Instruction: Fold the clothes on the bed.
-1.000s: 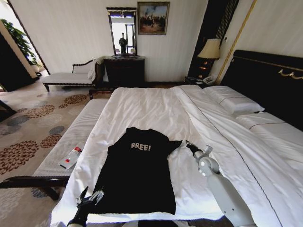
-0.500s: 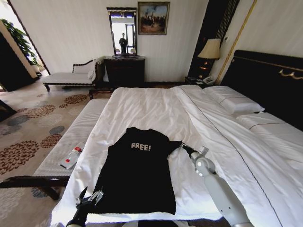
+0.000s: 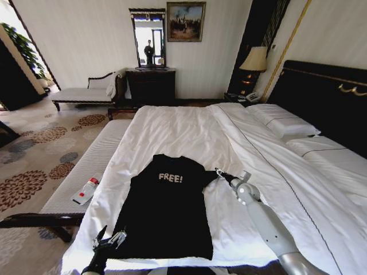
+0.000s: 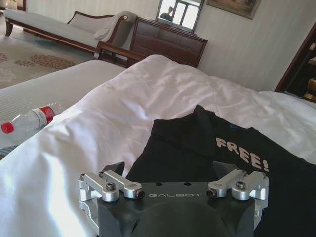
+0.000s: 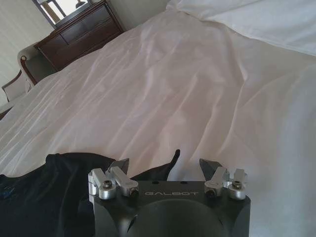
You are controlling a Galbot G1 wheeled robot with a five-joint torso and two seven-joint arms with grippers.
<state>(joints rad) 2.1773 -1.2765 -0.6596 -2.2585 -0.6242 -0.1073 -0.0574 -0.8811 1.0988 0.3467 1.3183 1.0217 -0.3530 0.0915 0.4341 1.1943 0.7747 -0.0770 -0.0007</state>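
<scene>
We saw the T-shirt (image 3: 166, 209) flat on the bed (image 3: 189, 129), soft & light prob., best pinched at sleeve/hem; right gripper (image 5: 169, 167) spread at sleeve, left gripper (image 4: 168, 174) spread at hem.

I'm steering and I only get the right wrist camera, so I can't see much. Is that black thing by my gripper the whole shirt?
Observer: No, that's just a sleeve by the right gripper. The whole T-shirt has white FREE! lettering on its chest.
Operator: Where's my other gripper?
Observer: The left gripper is at the shirt's bottom corner, fingers open.
Operator: Is there anything else around?
Observer: A plastic bottle lies on the bench beside the bed.
</scene>
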